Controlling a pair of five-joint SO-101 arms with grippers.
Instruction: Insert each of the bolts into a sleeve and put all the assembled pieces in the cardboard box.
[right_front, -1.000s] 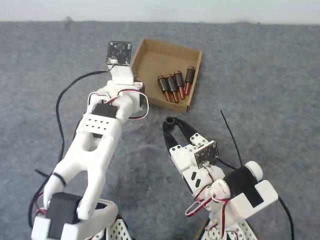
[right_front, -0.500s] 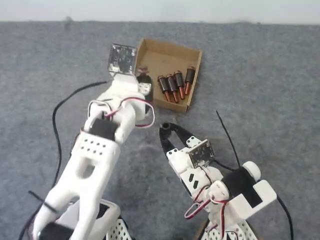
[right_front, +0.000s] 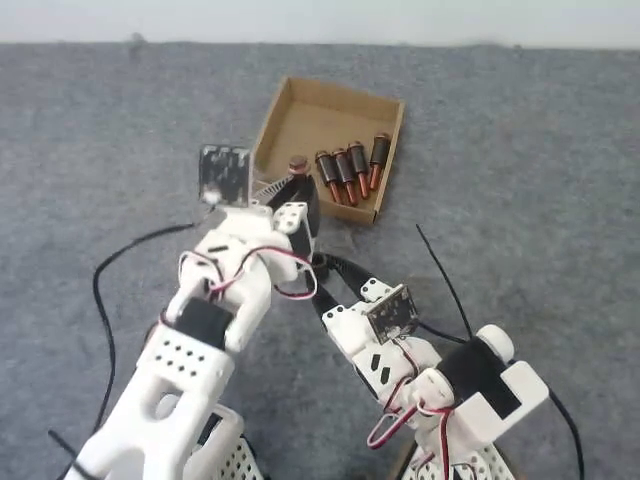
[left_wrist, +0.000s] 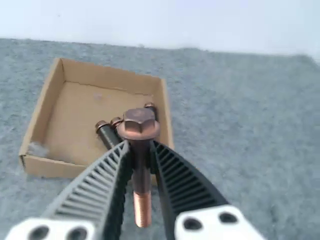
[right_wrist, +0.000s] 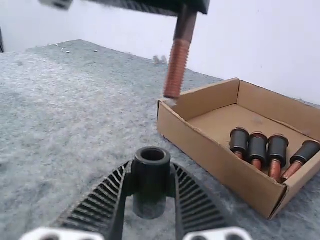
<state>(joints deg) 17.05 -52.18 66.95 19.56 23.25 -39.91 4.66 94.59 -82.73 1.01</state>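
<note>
The left gripper (left_wrist: 141, 146), jaws clamped on a copper bolt (left_wrist: 140, 175), holds it upright, hex head up and threaded tip down. At the right wrist view's lower centre the right gripper (right_wrist: 150, 172) has its jaws gripping a black sleeve (right_wrist: 150, 161), bore upward. The bolt's tip hangs above and slightly right of it, with the cardboard box (right_wrist: 215, 155) farther right.

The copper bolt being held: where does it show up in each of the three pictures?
High view: the bolt pokes up from the left gripper, at the cardboard box's near edge.
Left wrist view: clamped in that gripper, box behind.
Right wrist view: hanging threads-down, beyond the sleeve, before the box.
Shared landmark: the cardboard box.
</note>
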